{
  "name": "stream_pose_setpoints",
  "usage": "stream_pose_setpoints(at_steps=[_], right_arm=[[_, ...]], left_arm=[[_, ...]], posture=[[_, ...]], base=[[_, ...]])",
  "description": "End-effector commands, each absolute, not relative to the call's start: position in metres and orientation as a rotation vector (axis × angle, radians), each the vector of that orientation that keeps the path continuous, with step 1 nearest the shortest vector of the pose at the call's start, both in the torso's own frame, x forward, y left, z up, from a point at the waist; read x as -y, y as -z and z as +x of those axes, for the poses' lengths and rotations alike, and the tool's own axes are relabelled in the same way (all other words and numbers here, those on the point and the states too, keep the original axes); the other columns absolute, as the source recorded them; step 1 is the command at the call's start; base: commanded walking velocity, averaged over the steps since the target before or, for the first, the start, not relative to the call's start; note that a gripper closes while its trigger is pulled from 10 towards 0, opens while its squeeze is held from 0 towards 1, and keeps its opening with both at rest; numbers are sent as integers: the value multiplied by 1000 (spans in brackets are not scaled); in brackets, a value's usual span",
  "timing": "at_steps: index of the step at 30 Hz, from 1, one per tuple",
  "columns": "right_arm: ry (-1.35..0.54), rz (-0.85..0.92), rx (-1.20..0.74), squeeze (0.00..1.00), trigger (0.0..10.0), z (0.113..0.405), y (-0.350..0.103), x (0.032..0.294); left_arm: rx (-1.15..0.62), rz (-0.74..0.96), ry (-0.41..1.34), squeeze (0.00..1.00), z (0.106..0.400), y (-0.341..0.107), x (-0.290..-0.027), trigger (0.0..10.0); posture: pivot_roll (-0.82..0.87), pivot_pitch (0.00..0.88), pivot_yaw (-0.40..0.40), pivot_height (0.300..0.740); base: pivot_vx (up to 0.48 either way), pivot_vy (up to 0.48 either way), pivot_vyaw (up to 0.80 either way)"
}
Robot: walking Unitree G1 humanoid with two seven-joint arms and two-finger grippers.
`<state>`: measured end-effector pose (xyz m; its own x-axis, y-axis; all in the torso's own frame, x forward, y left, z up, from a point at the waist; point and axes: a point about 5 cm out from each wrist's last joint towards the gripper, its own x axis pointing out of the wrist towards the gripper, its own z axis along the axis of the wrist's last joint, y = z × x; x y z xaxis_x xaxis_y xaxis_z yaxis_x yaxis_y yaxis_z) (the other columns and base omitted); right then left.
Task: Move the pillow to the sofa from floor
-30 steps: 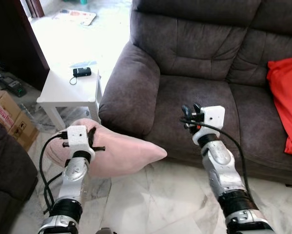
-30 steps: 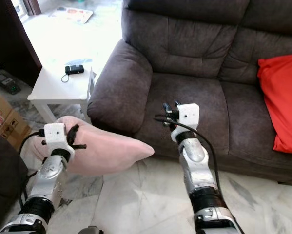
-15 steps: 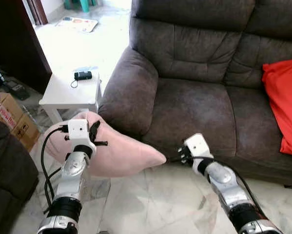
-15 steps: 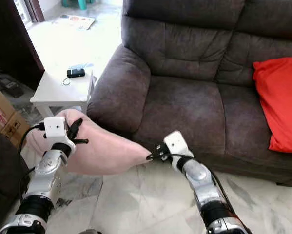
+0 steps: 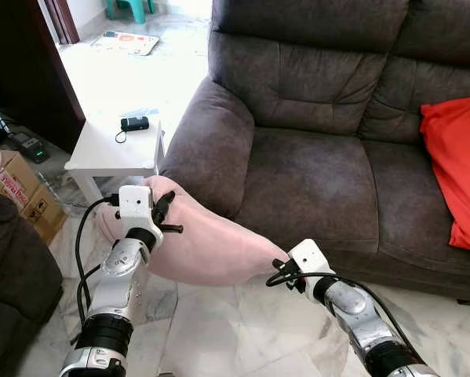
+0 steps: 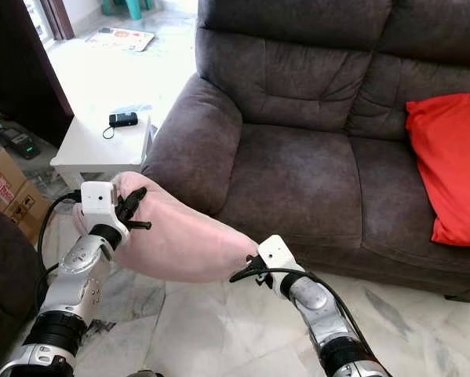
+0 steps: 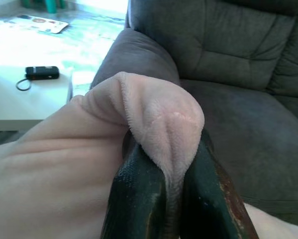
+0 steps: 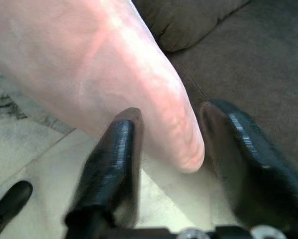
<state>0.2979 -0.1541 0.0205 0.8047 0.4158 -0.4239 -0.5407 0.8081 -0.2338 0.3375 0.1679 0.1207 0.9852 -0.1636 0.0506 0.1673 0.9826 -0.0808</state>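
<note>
- Pillow (image 5: 211, 247): pale pink and soft, held off the floor (image 5: 235, 330) just in front of the sofa (image 5: 313, 157), below its left armrest (image 5: 211, 149) and level with the front edge of the seat cushion.
- Left end effector (image 7: 173, 199): clenched on a fold at the pillow's upper corner, nearest the armrest; in the left wrist view pink fabric bulges out between the two black fingers (image 7: 134, 199).
- Right end effector (image 8: 173, 149): released, its fingers (image 8: 114, 159) spread on either side of the pillow's tapered far tip, close to the sofa's front base; the tip lies between them without being pinched.
- Sofa: dark grey-brown, with a red cushion (image 5: 458, 165) resting on its far seat, well apart from the pillow.
- Counter (image 5: 101, 153): a small white side table standing just beside the sofa's armrest, on the side away from the red cushion; a small black device (image 5: 134, 123) with a cord lies on top.
- Cardboard box (image 5: 15, 192): on the floor beyond the counter, farther still from the sofa.
</note>
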Motion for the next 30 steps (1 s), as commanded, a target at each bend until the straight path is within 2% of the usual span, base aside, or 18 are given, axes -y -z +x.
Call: stream_pose_setpoints(at_steps=[1,2,3,4,5,6,12,14,21,22,23,24,25,30], right_arm=[[-522,-377,-377,1000,10000,296,-18,158],[-529,-389,-375,1000,10000,296,-18,158],[-538,-399,-373,863,10000,296,-18,157],[-549,-396,-375,184,10000,295,-17,156],[-549,-396,-375,184,10000,295,-17,156],[-550,-382,-377,1000,10000,295,-17,156],[-602,-415,-396,1000,10000,292,-13,153],[-645,-497,-432,1000,10000,287,-7,153],[-622,-560,-449,1000,10000,286,-3,156],[-612,-586,-451,933,10000,287,-2,158],[-605,-607,-451,71,10000,287,-2,158],[-602,-621,-451,71,10000,288,-2,159],[-578,-646,-445,0,10000,289,-2,161],[-544,-659,-442,0,10000,292,-4,163]], left_arm=[[165,-79,205,0,343,-151,-163,10000],[165,-82,207,0,343,-152,-163,10000],[164,-82,211,0,343,-152,-162,10000],[161,-83,215,0,342,-152,-161,10000],[161,-83,215,0,342,-152,-161,10000],[159,-83,216,0,342,-152,-161,10000],[146,-82,219,0,341,-151,-163,10000],[142,-77,226,0,341,-151,-163,10000],[137,-76,247,0,341,-151,-160,10000],[135,-78,253,0,340,-151,-160,10000],[130,-78,263,0,340,-150,-159,10000],[127,-79,270,0,340,-150,-158,10000],[119,-74,289,0,339,-149,-156,10000],[112,-74,309,0,338,-148,-154,10000]], posture=[[20,70,-56,740],[20,70,-56,740],[22,75,-57,740],[21,79,-57,740],[21,79,-57,740],[24,84,-57,740],[24,93,-54,740],[22,94,-54,740],[27,96,-56,740],[28,96,-56,740],[27,95,-55,740],[27,95,-55,740],[30,95,-57,740],[29,95,-57,740]], base=[[0,0,0],[0,0,0],[0,0,0],[0,0,0],[0,0,0],[0,0,0],[0,0,0],[0,0,0],[0,0,0],[0,0,0],[0,0,0],[0,0,0],[0,0,0],[0,0,0]])
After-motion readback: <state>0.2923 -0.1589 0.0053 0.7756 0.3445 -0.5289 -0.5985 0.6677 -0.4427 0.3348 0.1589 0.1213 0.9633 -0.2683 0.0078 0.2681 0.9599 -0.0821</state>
